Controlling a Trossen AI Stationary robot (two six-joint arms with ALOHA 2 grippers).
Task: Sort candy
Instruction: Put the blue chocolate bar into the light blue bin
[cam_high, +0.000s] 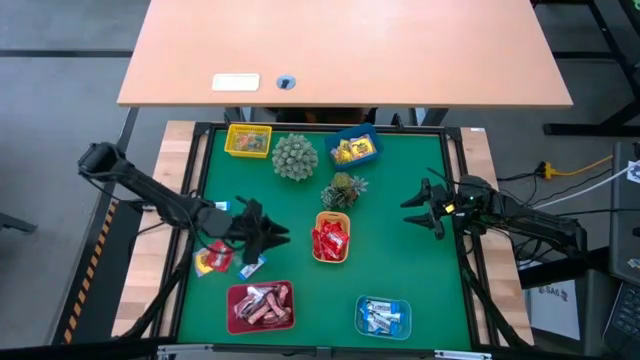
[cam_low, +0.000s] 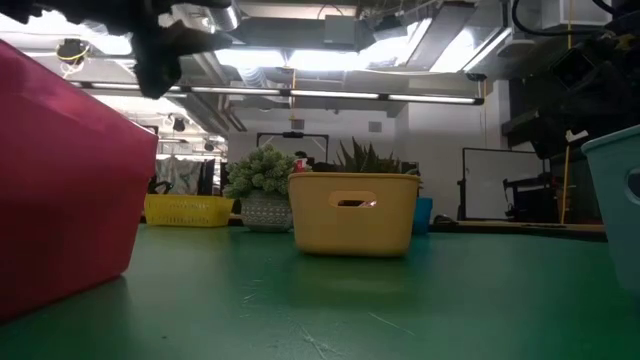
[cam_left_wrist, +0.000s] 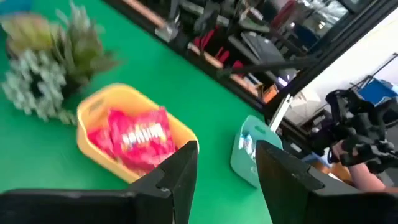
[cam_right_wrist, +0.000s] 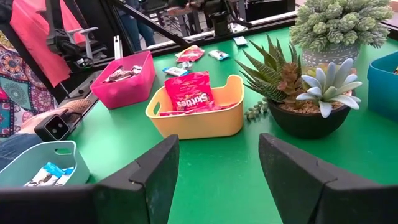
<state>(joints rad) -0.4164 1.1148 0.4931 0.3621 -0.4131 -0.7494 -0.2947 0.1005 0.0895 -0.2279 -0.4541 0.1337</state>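
Most of the sorting looks done, and the step in hand seems to be the gap between one drop and the next pick. The left pincer (cam_high: 268, 236) hangs over the green tabletop (cam_high: 400, 260), between the orange-yellow tray (cam_high: 332, 256) of red packets (cam_high: 331, 238) and a small cluster of loose candy (cam_high: 222, 259) near the mat's left edge. In its wrist view the fingers stand apart with nothing between them, so it is open and empty. The right pincer (cam_high: 418, 207) waits well apart over the right side of the mat, also open and empty, as its wrist view shows. Sorted sweets already lie in their trays: brown-pink ones in the pink tray (cam_high: 232, 298), blue-white ones in the teal tray (cam_high: 404, 317), yellow ones in the blue tray (cam_high: 366, 134); a yellow tray (cam_high: 248, 128) stands at the far left corner, its contents too small to make out. The loose cluster shows red-yellow and blue-white wrappers lying close together, possibly touching. As a judgement, the next move calls for the left arm to swing back over that cluster, come down on one single wrapper without dragging its neighbour, close, and carry it to the tray of matching colour. The two potted plants (cam_high: 294, 157) stand clear of that path.
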